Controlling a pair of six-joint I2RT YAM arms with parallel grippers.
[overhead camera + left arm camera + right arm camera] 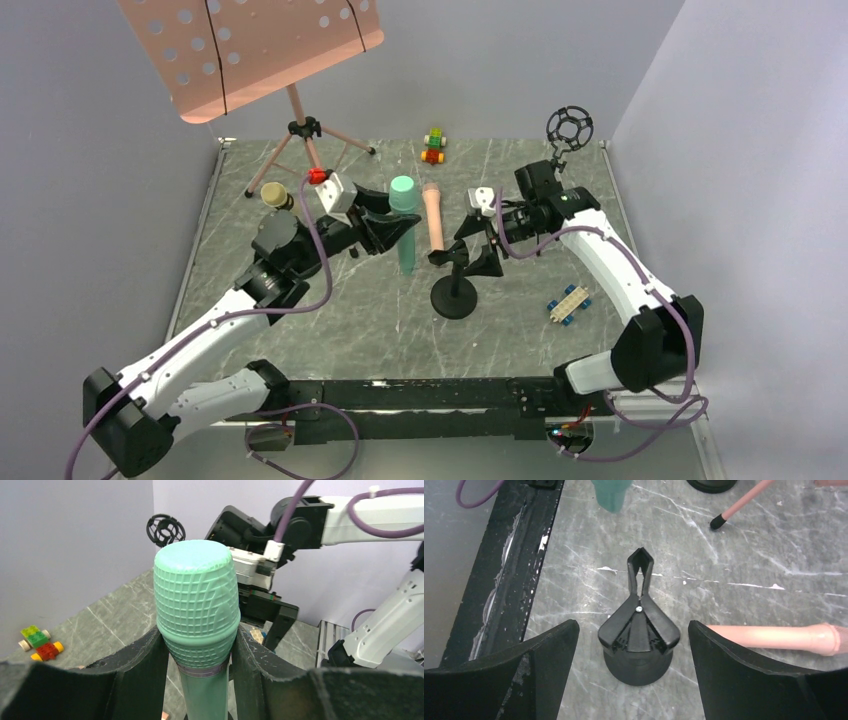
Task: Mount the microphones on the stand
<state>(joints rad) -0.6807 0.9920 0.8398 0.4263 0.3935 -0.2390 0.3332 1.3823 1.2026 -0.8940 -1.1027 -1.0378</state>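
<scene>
My left gripper [197, 647] is shut on the teal-green microphone [195, 595] just under its head and holds it upright above the table [403, 192]. The black stand [454, 298] has a round base and a clip on top [639, 630]. My right gripper [633, 630] is open, one finger on each side of that clip with a gap to both. The salmon pink microphone [433, 218] lies on the table, well below the right gripper's fingers. Behind my left arm the pale yellow microphone [276, 196] is partly hidden.
A pink music stand [250, 50] on a tripod [305, 135] fills the back left. A black ring-shaped mount [568, 127] stands at the back right. Toy-brick cars sit at the back centre [433, 146] and the front right [568, 304]. A black rail [519, 550] edges the table.
</scene>
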